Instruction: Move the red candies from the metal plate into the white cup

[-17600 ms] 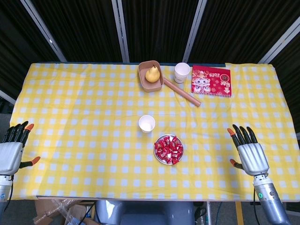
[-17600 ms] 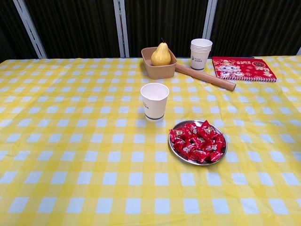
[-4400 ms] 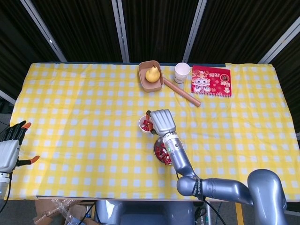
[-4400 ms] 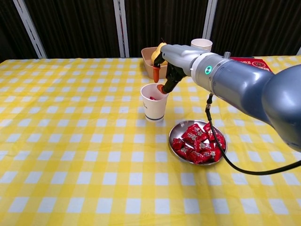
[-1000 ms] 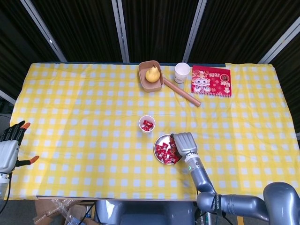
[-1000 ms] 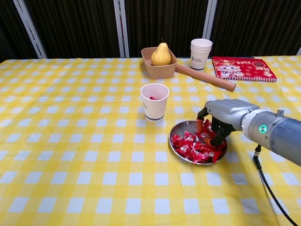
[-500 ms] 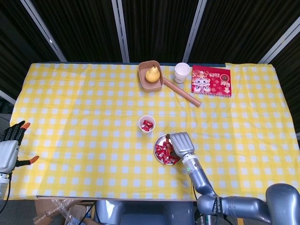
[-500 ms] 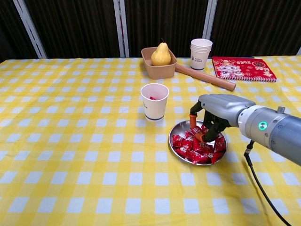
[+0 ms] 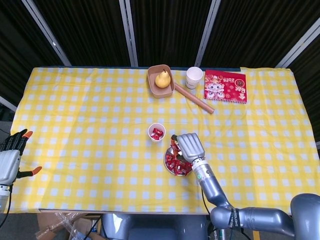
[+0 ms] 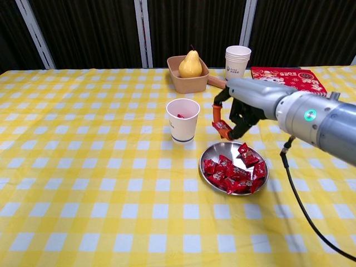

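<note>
The metal plate holds several red candies just right of the white cup, which has red candy inside. My right hand hovers above the plate's far edge, pinching one red candy between its fingertips, a short way right of the cup. My left hand rests open at the table's front left corner, seen only in the head view.
At the back stand a brown bowl with a pear, a wooden rolling pin, a stack of paper cups and a red booklet. The yellow checked cloth covers the table.
My right hand has lifted off the plate with a candy and moved up and left toward the cup. The left hand has stayed still.
</note>
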You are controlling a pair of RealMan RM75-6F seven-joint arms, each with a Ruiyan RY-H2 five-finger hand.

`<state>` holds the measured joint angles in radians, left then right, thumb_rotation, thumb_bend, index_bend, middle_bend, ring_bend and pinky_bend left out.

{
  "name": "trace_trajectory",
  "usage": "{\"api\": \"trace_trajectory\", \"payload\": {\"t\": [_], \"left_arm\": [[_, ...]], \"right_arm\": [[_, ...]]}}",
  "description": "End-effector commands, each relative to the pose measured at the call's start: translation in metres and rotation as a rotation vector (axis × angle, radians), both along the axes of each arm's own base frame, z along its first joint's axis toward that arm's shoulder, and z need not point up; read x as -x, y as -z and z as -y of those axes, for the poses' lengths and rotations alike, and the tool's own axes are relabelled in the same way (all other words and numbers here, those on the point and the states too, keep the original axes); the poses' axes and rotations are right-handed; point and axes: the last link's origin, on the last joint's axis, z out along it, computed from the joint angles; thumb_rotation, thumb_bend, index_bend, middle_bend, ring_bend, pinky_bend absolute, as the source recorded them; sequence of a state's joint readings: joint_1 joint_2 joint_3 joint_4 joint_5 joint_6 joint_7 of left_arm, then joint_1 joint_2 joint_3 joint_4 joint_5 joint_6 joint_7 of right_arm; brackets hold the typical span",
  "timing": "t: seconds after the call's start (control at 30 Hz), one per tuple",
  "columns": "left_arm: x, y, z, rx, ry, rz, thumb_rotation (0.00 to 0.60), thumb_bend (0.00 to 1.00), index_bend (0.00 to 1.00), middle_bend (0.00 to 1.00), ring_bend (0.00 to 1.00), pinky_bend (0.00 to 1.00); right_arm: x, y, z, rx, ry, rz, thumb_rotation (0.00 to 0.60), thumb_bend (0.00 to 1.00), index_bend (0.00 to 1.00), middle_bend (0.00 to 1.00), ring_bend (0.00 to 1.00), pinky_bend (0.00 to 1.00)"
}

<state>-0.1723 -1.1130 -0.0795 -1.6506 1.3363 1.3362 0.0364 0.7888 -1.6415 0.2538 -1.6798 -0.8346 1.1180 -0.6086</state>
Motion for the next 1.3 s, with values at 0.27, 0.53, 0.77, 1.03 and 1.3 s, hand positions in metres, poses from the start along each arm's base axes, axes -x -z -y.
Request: {"api": "trace_trajectory", "payload": {"t": [0.27, 0.53, 0.77, 1.03, 1.3], "left_arm": [[0.001, 0.001, -0.001, 0.004, -0.008, 0.003, 0.6, 0.0, 0.05, 0.0, 0.0, 0.0], [0.002, 0.0, -0.003, 0.003, -0.012, 0.007, 0.6, 0.0, 0.05, 0.0, 0.0, 0.0], [0.002, 0.0, -0.003, 0.008, -0.013, 0.013, 0.6, 0.0, 0.05, 0.0, 0.0, 0.0], [0.001, 0.0, -0.002, 0.008, -0.011, 0.013, 0.6, 0.0, 0.05, 0.0, 0.0, 0.0], [0.001, 0.0, -0.001, 0.005, -0.01, 0.015, 0.6, 0.0, 0.05, 0.0, 0.0, 0.0]], "right_arm": [[-0.054, -0.001, 0.026, 0.029, -0.086, 0.043, 0.6, 0.47, 0.67, 0.94, 0.97, 1.0], [-0.067, 0.02, 0.05, 0.026, -0.061, 0.009, 0.6, 0.47, 0.65, 0.94, 0.97, 1.0], [-0.055, 0.029, 0.056, 0.028, -0.027, -0.036, 0.6, 0.47, 0.48, 0.94, 0.97, 1.0], [-0.054, 0.019, 0.043, 0.032, -0.049, -0.022, 0.6, 0.47, 0.43, 0.94, 0.97, 1.0], [-0.046, 0.001, 0.017, 0.043, -0.09, -0.042, 0.6, 0.47, 0.39, 0.94, 0.97, 1.0]]}}
